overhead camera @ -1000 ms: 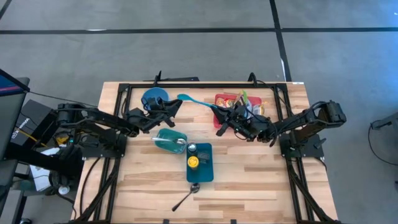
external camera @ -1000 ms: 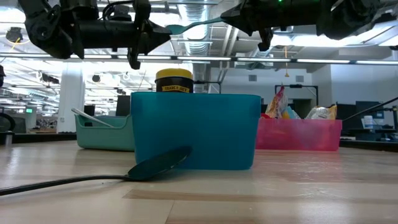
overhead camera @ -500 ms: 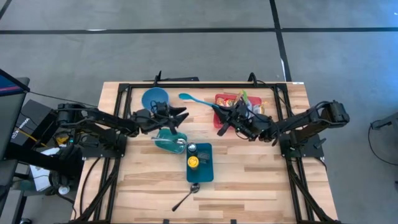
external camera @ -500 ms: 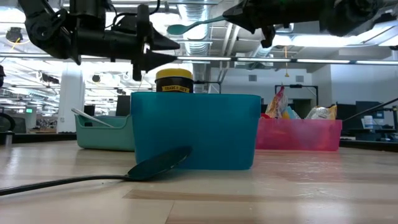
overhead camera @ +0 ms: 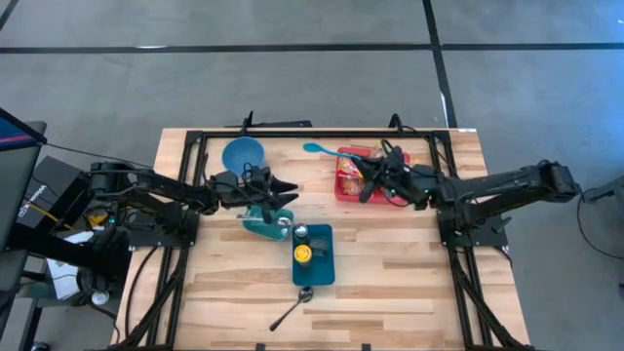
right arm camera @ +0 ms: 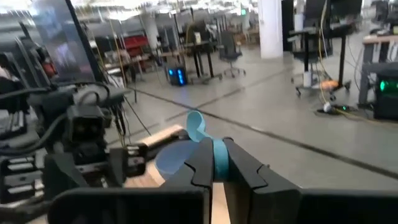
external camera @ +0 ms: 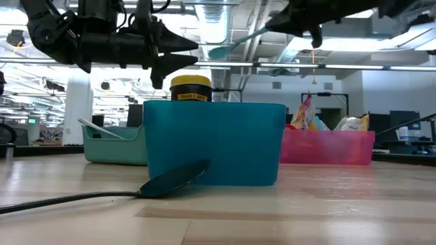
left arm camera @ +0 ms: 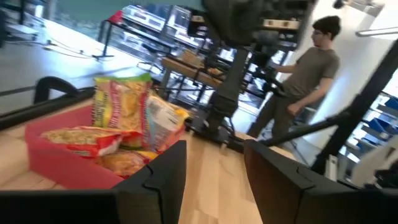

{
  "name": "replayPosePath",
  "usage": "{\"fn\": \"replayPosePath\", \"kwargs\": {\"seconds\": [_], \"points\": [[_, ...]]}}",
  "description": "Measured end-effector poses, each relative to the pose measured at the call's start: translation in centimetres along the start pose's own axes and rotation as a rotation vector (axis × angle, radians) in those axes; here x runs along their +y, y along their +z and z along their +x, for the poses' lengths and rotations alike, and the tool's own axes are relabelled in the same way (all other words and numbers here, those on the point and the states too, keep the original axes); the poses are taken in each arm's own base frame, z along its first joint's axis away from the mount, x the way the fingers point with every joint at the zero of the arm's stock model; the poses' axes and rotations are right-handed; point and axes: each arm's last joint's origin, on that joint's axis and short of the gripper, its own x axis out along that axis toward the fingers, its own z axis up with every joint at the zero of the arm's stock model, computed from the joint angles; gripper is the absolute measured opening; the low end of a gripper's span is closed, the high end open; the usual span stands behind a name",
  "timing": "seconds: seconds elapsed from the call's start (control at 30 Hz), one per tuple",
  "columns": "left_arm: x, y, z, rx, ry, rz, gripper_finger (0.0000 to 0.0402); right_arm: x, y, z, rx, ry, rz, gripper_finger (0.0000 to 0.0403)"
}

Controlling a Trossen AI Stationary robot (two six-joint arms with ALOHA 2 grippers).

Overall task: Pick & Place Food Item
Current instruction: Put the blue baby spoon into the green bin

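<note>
**Spoon carried to the right, food bin below**

Right gripper point(overhead camera: 369, 183) has swung to the right, jaws clamped on the blue spoon point(overhead camera: 322, 149), handle lengthwise between them. Snack packets point(overhead camera: 353, 176) lie in the red bin point(overhead camera: 343, 193) beneath. Left gripper point(overhead camera: 283, 192), jaws part-open and empty, hovers over the teal tub point(overhead camera: 255, 225).

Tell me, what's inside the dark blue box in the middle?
The blue box holds a jar with a yellow lid and a smaller dark-topped container. Its wall hides whatever lies beneath them.
</note>
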Motion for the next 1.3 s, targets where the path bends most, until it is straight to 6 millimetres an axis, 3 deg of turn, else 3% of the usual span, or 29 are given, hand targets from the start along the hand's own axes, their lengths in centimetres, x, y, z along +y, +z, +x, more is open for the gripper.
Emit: {"fn": "replayPosePath", "kwargs": {"seconds": [0.23, 0.57, 1.03, 1.3], "points": [[0.0, -0.1, 0.0, 0.012, -0.017, 0.0, 0.0152, -1.2, 0.8, -1.2, 0.135, -0.044, -0.021, 0.0008], [0.3, -0.2, 0.0, 0.031, 0.004, 0.0, 0.0153, 0.0, 3.1, -0.4, 0.399, -0.073, -0.115, 0.0009], [-0.1, 0.8, 0.4, -0.037, -0.016, 0.271, 0.0152, 3.0, 3.1, 4.8, 0.628, -0.025, -0.211, 0.0008], [-0.3, 1.6, 2.2, 0.077, 0.006, 0.413, 0.0138, 4.5, 3.8, 7.8, 0.737, 0.04, -0.264, 0.0008]]}}
